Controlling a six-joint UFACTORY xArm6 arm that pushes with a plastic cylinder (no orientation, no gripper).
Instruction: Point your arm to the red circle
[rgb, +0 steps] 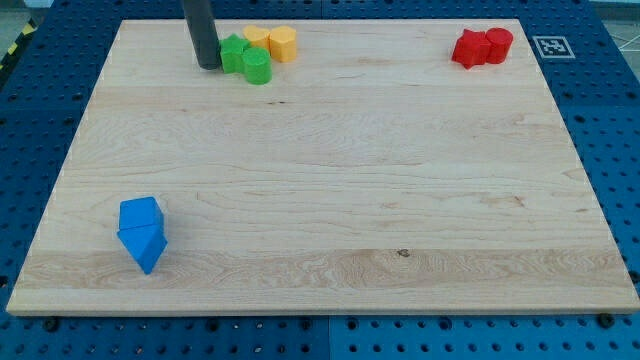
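Note:
The red circle (498, 44) sits near the view's top right, touching a red star-like block (468, 48) on its left. My tip (209, 66) is near the view's top left, on the board just left of a green block (234, 53). It is far to the left of the red circle. A second green block, round (257, 67), sits right of the tip. Two yellow blocks (258, 38) (282, 43) lie behind the green ones.
A blue cube (140, 215) and a blue triangular block (144, 245) sit together at the view's bottom left. The wooden board (330, 180) lies on a blue perforated table. A marker tag (551, 46) lies off the board's top right corner.

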